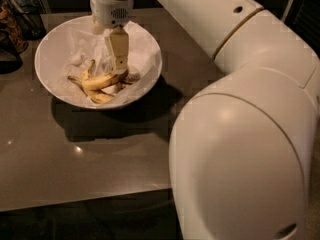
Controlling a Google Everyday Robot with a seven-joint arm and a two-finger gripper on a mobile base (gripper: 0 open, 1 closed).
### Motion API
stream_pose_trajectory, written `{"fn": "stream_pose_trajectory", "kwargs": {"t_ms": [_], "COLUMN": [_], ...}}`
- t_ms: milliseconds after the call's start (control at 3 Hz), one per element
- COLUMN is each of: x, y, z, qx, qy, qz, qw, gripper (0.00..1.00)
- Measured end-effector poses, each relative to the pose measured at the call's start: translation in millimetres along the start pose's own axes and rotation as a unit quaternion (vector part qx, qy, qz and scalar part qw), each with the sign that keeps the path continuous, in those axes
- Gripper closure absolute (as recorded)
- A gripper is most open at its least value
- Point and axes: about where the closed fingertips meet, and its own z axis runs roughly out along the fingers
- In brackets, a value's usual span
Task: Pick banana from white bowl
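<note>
Because the banana [102,80] lies low in the white bowl [51,54] on the counter [100,149], the tool [120,68] is held vertically at its right end; whether it is clamped cannot be told

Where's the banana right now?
Camera view, upper left: the banana lies inside the white bowl, among smaller pieces. The hand is down in the bowl at the banana's right end.
</note>
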Motion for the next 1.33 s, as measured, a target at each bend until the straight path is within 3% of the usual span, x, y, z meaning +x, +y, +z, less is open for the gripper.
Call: {"fn": "stream_pose_trajectory", "kwargs": {"t_ms": [667,1000,1333], "x": [-10.7,-16.6,-20.1], "y": [2.7,10.9,18.5], "z": [9.2,17.7,25.2], "qx": [-0.017,-0.032,-0.045], "qy": [-0.023,-0.037,-0.048], "qz": [-0.012,-0.017,-0.019], "qw": [0.9995,0.9986,0.9977], "gripper": [0.18,0.22,0.33]}}
